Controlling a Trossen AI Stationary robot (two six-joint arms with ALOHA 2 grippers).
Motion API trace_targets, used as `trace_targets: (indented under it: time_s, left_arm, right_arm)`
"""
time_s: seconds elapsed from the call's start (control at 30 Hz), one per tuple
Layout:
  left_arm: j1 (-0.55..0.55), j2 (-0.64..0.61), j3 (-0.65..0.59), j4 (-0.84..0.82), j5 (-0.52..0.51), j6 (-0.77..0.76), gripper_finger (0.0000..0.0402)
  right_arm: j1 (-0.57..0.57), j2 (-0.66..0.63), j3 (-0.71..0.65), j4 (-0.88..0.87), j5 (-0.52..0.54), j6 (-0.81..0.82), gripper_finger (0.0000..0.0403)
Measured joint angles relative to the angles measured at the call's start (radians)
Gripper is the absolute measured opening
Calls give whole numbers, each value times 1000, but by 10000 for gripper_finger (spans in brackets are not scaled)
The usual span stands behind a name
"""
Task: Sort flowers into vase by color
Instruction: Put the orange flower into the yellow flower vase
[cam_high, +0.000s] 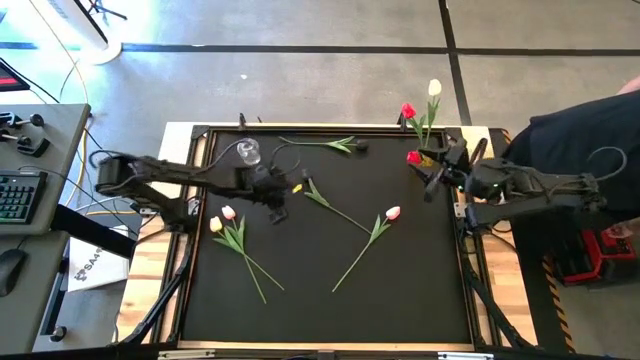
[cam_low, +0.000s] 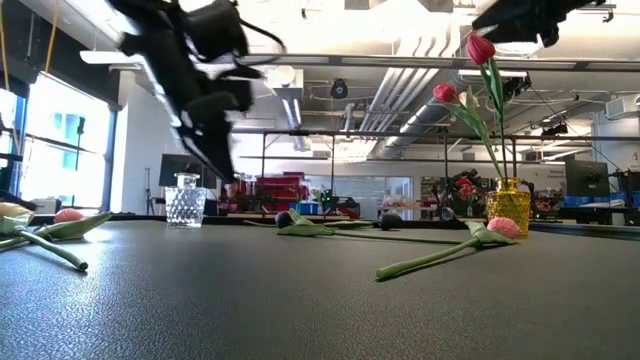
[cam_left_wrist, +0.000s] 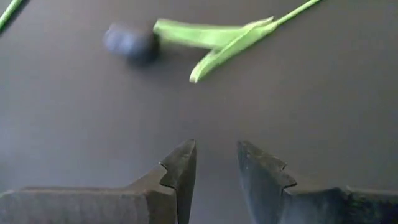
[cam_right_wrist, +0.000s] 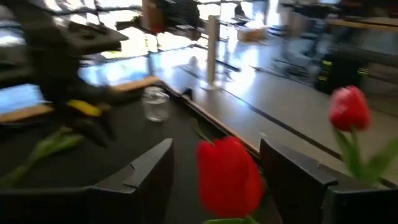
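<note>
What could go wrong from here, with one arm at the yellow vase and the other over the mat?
The right gripper is open and empty above the amber glass vase, which already holds three stems; lowering it could nudge them or tip the vase. The left gripper, open above the dark-headed tulip, works near the clear glass vase and might bump it.

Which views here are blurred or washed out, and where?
Low view: the left arm's end effector is smeared, and the ceiling lights wash out the top. Left wrist view: the dark tulip head and its leaves are soft, while the fingers are sharp. Right wrist view: the red tulip and the room behind are blurred, with glare on the far floor. High view: evenly lit.
</note>
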Motion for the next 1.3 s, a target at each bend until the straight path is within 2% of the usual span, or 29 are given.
trace_targets:
  time_s: [0.1, 0.27, 0.43, 0.57, 0.83, 0.93, 1.13, 1.23, 1.3]
  left_arm:
    - [-49, -90, -45, -92, -70, -146, 106]
    - [-124, -199, -59, -368, -171, -459, 106]
    - [-224, -226, -59, -485, -177, -703, 106]
    - [-312, -205, -59, -488, -168, -847, 106]
    - [-516, -100, -59, -495, -80, -1150, 106]
    - [-603, -56, -59, -497, -41, -1273, 106]
    - [-746, -5, -59, -545, 1, -1528, 106]
    - [-797, 4, -59, -596, -19, -1662, 106]
    - [-829, 13, -59, -635, -80, -1765, 106]
  right_arm:
    - [0, 32, 0, -13, 47, 32, 224]
    - [0, 91, 0, -48, 52, 46, 224]
    - [0, 147, -1, -86, 118, 108, 224]
    - [1, 194, -1, -166, 164, 217, 224]
    - [59, 314, -1, -266, 353, 472, 224]
    - [79, 346, -1, -233, 407, 452, 224]
    - [98, 357, -1, -200, 384, 407, 224]
    - [112, 357, -1, -217, 383, 406, 224]
    - [122, 357, -1, -226, 382, 405, 224]
